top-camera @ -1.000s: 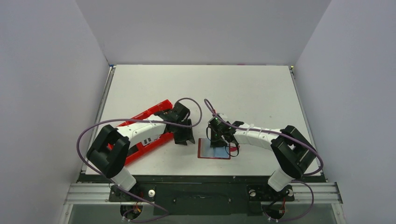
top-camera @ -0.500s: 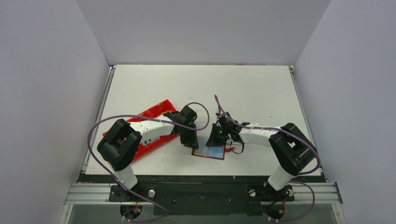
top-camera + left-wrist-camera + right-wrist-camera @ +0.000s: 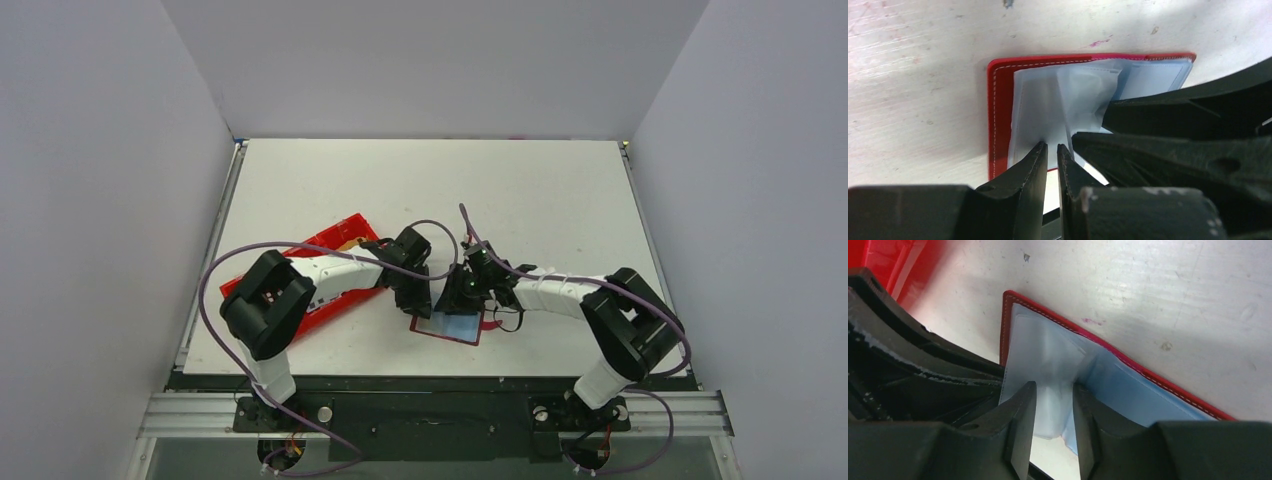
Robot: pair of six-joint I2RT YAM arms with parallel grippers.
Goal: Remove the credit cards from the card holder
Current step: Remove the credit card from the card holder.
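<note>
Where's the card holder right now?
In the top view the card holder lies open near the front edge of the table, between the left claw and right claw, with the red tray to its left.

Open card holder point(image 3: 452, 329) flat on the counter point(image 3: 560, 200) near the front edge. Left tool point(image 3: 417, 302) and right tool point(image 3: 466, 297) both down on it, nearly touching. Red tray point(image 3: 338, 238) off left, partly under the left arm.
</note>
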